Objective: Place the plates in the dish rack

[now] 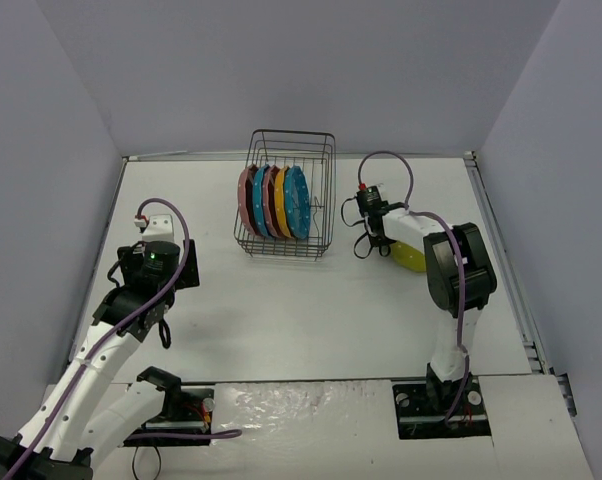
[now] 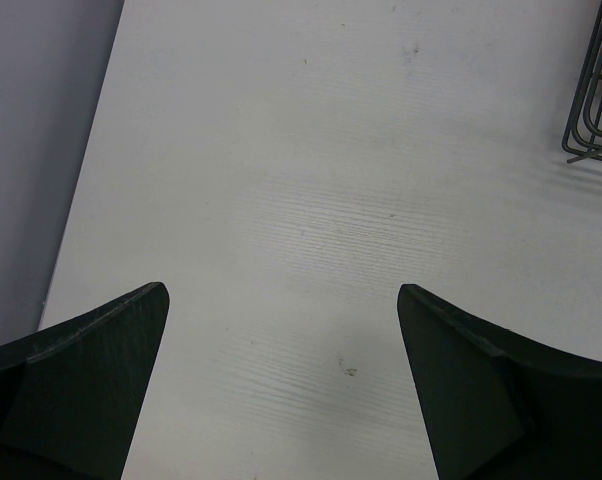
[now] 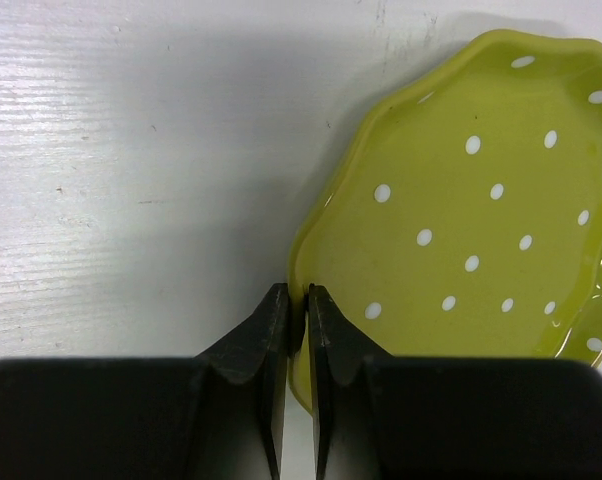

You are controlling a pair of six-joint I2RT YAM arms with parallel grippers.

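Observation:
The lime green plate [image 3: 471, 210] with white dots lies on the white table to the right of the dish rack [image 1: 286, 240]. My right gripper [image 3: 294, 292] is shut on its left rim, one finger inside the rim and one outside. In the top view this plate [image 1: 411, 260] is mostly hidden under the right arm. The black wire rack holds several plates on edge: a pink one [image 1: 245, 200], blue, orange [image 1: 280, 203] and another blue one [image 1: 298, 202]. My left gripper [image 2: 282, 288] hangs open over bare table, far left of the rack, holding nothing.
A corner of the rack [image 2: 591, 110] shows at the upper right of the left wrist view. Grey walls [image 1: 61, 150] close in the table on the left, back and right. A cable loops over the right wrist [image 1: 386, 160].

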